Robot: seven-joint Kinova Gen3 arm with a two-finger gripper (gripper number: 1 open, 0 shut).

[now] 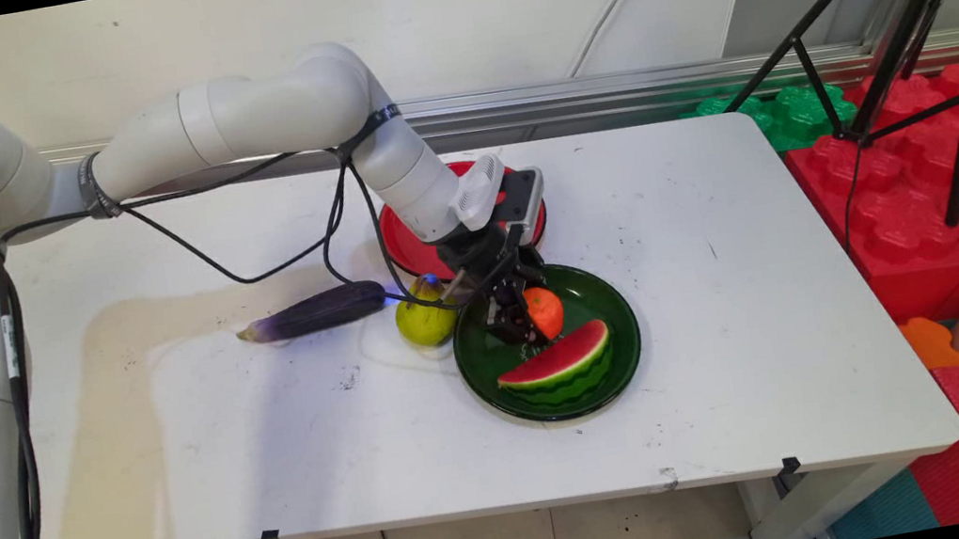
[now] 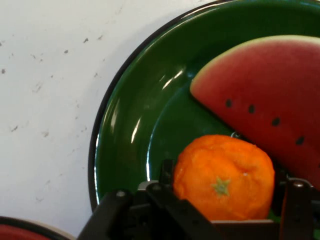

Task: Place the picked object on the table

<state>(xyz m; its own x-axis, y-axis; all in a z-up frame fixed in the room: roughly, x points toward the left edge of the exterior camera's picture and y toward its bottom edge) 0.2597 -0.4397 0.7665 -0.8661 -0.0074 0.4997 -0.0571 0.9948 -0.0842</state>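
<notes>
My black gripper (image 1: 528,323) reaches down into the green plate (image 1: 616,354) and is shut on a small orange (image 1: 547,311). In the hand view the orange (image 2: 224,176) sits between the two fingers (image 2: 167,176), low over the plate's floor (image 2: 150,130). A watermelon slice (image 1: 561,360) lies on the same plate just in front of the orange, and in the hand view this slice (image 2: 265,95) is touching or nearly touching it.
A yellow-green pear (image 1: 422,318) stands on the table against the green plate's left rim. A purple eggplant (image 1: 315,312) lies left of it. A red plate (image 1: 407,244) sits behind, partly hidden by the wrist. Red and green foam blocks (image 1: 922,175) and a tripod (image 1: 958,36) stand to the right.
</notes>
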